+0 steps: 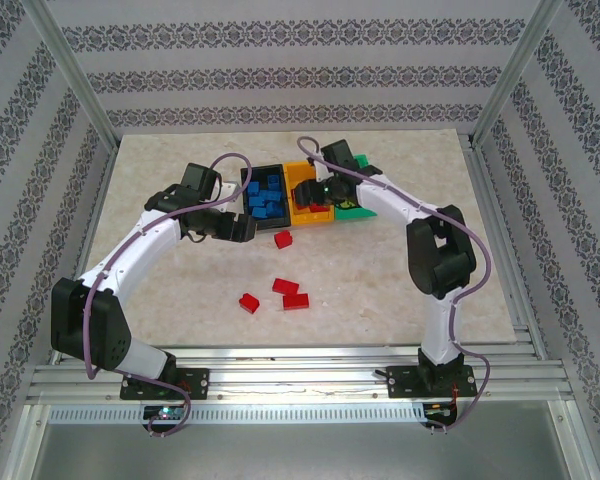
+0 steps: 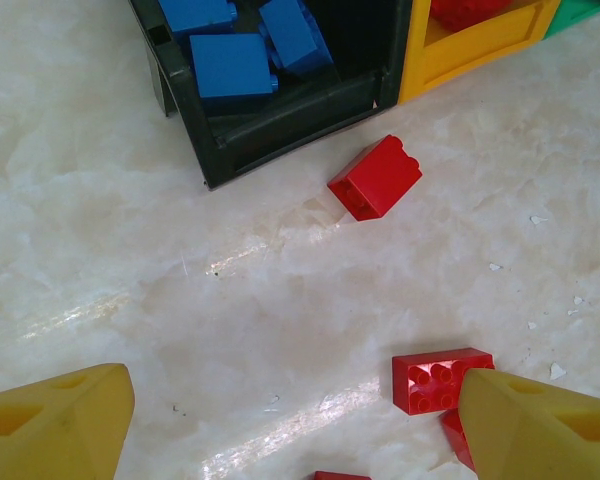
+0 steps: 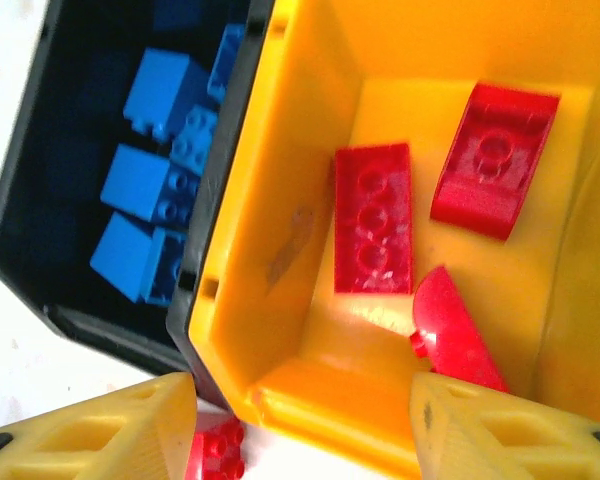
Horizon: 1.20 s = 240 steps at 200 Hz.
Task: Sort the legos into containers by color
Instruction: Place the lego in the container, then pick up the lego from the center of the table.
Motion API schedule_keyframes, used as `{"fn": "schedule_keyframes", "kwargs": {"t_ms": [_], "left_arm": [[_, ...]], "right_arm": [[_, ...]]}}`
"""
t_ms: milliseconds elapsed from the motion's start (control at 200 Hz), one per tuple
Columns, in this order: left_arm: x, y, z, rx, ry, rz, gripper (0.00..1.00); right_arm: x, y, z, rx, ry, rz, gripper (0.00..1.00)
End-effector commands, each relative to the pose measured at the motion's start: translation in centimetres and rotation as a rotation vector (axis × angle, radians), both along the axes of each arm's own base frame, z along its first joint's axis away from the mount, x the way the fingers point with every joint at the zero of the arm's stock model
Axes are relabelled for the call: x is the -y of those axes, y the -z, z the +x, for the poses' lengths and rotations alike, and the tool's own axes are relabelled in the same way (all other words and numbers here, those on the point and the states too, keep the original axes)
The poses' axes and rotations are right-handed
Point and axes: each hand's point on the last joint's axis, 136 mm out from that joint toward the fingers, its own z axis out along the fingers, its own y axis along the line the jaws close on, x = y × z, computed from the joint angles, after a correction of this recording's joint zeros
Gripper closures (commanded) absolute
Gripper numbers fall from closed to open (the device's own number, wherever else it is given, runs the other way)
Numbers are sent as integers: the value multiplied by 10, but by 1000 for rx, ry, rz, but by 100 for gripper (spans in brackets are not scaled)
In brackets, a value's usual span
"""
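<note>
Two robot arms reach over a pale, marble-patterned table [image 1: 160,180], where three containers stand joined in a row: the black container [image 1: 263,168] on the left, the orange-yellow container [image 1: 298,178] in the middle and the green container [image 1: 361,161] on the right.

The right claw [image 1: 318,195] hangs directly above the orange-yellow container, its yellow fingers [image 3: 90,430] parted with nothing between them. In its wrist view, three red legos [image 3: 372,220] lie on the container's floor just beyond the fingertips: one flat with its hollow underside up, one rounded piece nearer the far wall, and a curved one closest to the right-hand finger. Blue legos [image 3: 150,190] are heaped in the black container alongside. Another red piece [image 3: 215,450] peeks out on the table by the container's near corner, partly under the left-hand finger.

The left claw [image 1: 242,230] hovers over the table just in front of the black container, its jaws wide and empty. In its wrist view, a tipped red lego [image 2: 375,177] lies on the table near the black container's front corner, ahead of the claw and well clear of both fingers. A studs-up red lego [image 2: 440,380] sits just beside the right fingertip, which partly hides it. Seen from above, the tipped lego lies close to the containers. Three more loose red ones cluster nearer the arm bases, between the two arms.
</note>
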Motion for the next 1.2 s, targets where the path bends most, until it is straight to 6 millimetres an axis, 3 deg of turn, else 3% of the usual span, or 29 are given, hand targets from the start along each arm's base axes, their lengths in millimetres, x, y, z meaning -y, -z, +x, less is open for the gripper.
{"fn": "schedule_keyframes", "kwargs": {"t_ms": [0, 285, 435, 804, 1194], "left_arm": [[-6, -5, 1, 4, 0, 15, 15], [-8, -5, 1, 6, -3, 21, 15], [-7, -3, 1, -3, -1, 16, 15], [-10, -1, 1, -3, -9, 36, 15], [-10, -2, 1, -2, -7, 38, 15]], "right_arm": [[-3, -17, -18, 40, -44, -3, 41], [-13, 2, -70, 50, -134, -95, 40], [-22, 15, -84, 51, -168, -150, 39], [-55, 40, -95, 33, -230, -209, 32], [-68, 62, -89, 2, -235, -249, 30]]}}
